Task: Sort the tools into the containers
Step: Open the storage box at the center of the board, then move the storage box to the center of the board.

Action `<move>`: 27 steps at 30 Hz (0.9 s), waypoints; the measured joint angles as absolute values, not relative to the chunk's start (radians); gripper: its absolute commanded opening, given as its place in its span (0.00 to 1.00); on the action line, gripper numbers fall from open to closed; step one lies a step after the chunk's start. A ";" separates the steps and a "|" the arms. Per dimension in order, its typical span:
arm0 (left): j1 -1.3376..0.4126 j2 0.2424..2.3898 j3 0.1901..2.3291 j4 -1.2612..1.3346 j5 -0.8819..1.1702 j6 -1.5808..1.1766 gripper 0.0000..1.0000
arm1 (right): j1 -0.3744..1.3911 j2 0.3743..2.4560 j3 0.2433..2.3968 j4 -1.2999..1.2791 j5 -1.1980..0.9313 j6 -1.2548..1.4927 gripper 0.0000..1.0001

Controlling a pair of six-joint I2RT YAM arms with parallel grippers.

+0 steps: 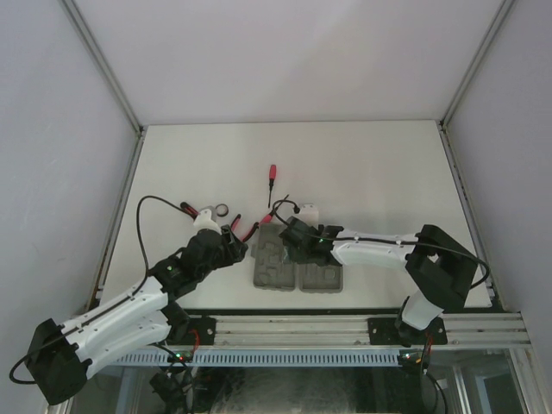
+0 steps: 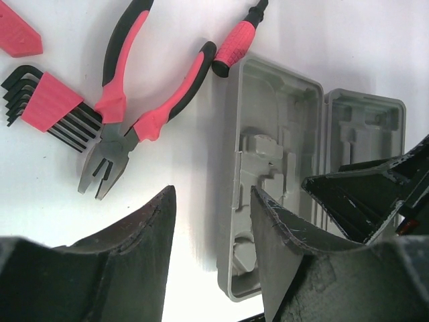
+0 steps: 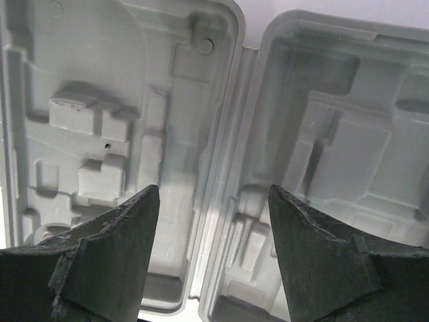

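Two grey trays with moulded recesses lie side by side, the left tray (image 1: 269,266) (image 2: 268,154) (image 3: 120,100) and the right tray (image 1: 321,278) (image 2: 365,127) (image 3: 335,134); the recesses I can see are empty. My right gripper (image 1: 293,243) (image 3: 213,189) is open and empty above the seam between them. My left gripper (image 1: 236,241) (image 2: 211,191) is open and empty at the left tray's left edge. The pliers (image 2: 127,127) lie on the table left of the trays. A red-handled screwdriver (image 1: 272,177) lies further back. A small dark ring (image 1: 222,210) lies to the left.
A red-holder hex key set (image 2: 47,100), a red screwdriver handle (image 2: 238,43) at the left tray's corner and a red piece (image 2: 17,37) lie near the pliers. The right gripper's dark body (image 2: 375,194) hangs over the right tray. Enclosure walls and a front rail (image 1: 345,328) bound the table.
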State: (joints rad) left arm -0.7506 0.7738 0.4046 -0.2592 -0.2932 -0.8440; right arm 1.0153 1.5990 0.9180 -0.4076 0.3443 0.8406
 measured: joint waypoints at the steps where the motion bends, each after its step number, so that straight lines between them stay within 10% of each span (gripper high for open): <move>1: -0.751 0.774 0.405 -0.262 -0.294 -0.843 0.52 | 1.015 1.607 0.920 -0.408 0.343 0.841 0.64; 27: -0.741 0.764 0.405 -0.298 -0.320 -0.835 0.53 | 0.966 1.702 0.997 -0.497 0.344 0.753 0.62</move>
